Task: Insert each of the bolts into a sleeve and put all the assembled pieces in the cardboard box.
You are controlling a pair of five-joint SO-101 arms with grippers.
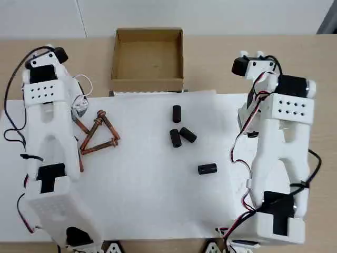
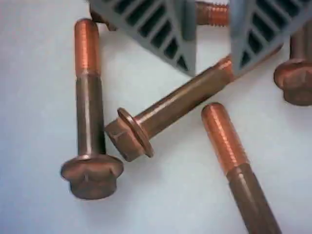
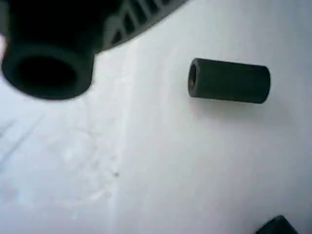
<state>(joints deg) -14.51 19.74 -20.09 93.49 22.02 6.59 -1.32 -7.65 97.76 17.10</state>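
Black sleeve point(image 3: 46, 73) sits clamped in the right gripper point(image 3: 58, 39); left gripper point(image 2: 212, 53), part open, straddles the shank of one bolt point(image 2: 165, 109) near the left edge of the white sheet point(image 1: 147, 200).

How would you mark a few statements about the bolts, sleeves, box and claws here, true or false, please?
1. The cardboard box is empty. True.
2. Every bolt already sits in a sleeve. False: the bolts lie bare in a heap.
3. Four loose sleeves lie on the white sheet. True.
4. The left claw is shut on a bolt. False: it is open, over the threaded end of one bolt.
5. The right claw grips a bolt. False: it grips a sleeve.
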